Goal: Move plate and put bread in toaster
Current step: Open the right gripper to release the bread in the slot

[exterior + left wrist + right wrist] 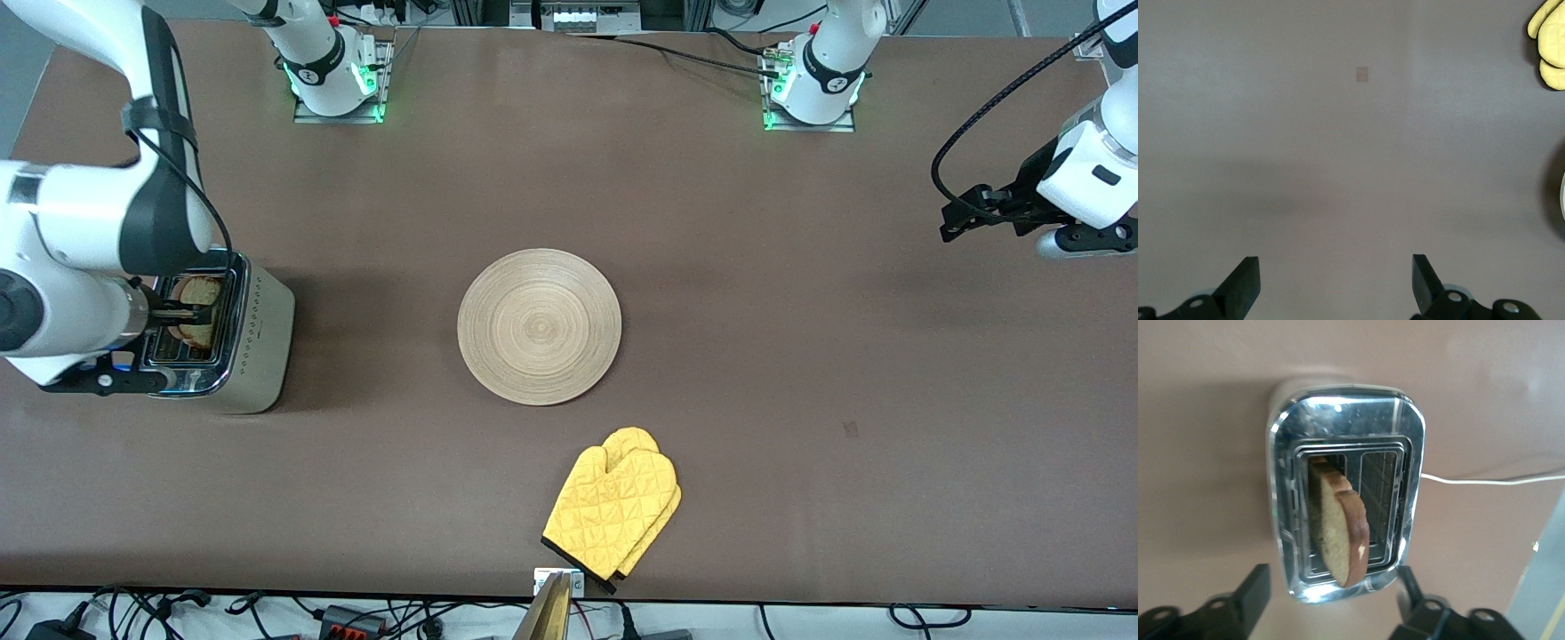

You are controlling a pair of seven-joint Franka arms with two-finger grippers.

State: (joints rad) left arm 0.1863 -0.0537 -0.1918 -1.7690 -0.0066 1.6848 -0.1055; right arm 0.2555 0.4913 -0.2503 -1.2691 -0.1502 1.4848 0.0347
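High front camera faces bases; wrist cameras look down at table (pixel 800 356).

Ring-grained pale wood plate (pixel 539 326), quilted yellow mitt (pixel 613 508), chrome-topped cream toaster (pixel 258 342).

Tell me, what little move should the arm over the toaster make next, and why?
Probably lift the right gripper straight up. Its jaws stand open, and the bread sits tilted in a slot of the toaster, no longer gripped. The left gripper waits, open.

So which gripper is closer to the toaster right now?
Right. The right gripper hangs open directly over the toaster; the left gripper waits open at the left arm's end of the table.
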